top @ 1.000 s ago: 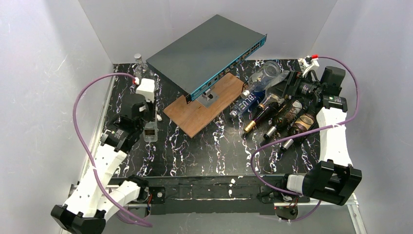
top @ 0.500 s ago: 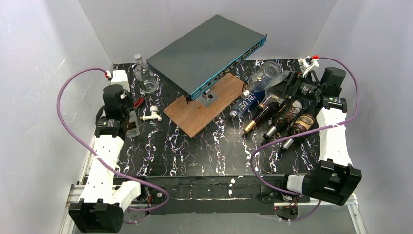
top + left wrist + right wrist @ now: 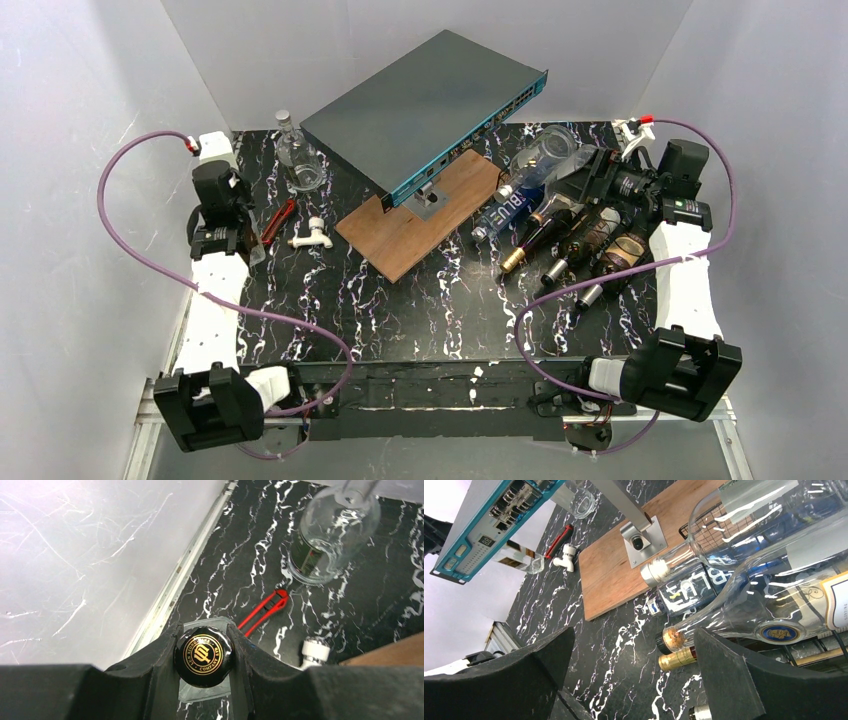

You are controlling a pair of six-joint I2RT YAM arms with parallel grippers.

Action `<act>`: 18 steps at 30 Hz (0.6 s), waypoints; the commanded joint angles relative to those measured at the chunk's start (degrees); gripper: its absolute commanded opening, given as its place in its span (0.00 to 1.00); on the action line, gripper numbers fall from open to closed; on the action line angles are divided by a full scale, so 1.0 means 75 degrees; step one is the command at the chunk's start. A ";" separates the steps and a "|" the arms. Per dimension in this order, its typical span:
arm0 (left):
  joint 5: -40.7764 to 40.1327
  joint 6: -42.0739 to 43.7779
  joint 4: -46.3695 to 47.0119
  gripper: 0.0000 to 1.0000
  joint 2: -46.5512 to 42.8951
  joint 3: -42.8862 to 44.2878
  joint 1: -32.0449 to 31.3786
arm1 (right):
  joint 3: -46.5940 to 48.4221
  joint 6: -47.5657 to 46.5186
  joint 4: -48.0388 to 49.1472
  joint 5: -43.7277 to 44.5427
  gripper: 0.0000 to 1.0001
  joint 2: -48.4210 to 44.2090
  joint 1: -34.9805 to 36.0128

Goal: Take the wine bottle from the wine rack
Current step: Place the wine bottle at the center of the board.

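Task nearly done: wine bottle is off wine rack, others still lie on it. Right gripper faces bottle necks, jaws wide apart, empty. Left gripper clamps small black-capped bottle, well apart from rack.

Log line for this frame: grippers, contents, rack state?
left gripper: shut on small black-capped bottle | right gripper: open, facing wine rack, holding nothing | other wine bottles: lying on rack
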 commanded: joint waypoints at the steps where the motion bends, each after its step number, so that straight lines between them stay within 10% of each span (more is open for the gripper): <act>1: -0.0487 -0.0025 0.1558 0.00 0.0036 0.0255 0.0275 | -0.0050 0.0050 0.0294 -0.0161 0.98 -0.0174 -0.0040; 9: -0.0575 -0.0267 0.1581 0.02 0.0131 -0.0002 0.0418 | -0.0056 0.0062 0.0293 -0.0161 0.98 -0.0178 -0.0064; 18: -0.0951 -0.0621 0.1516 0.34 0.0081 -0.0270 0.0499 | -0.0056 0.0079 0.0294 -0.0149 0.98 -0.0200 -0.0075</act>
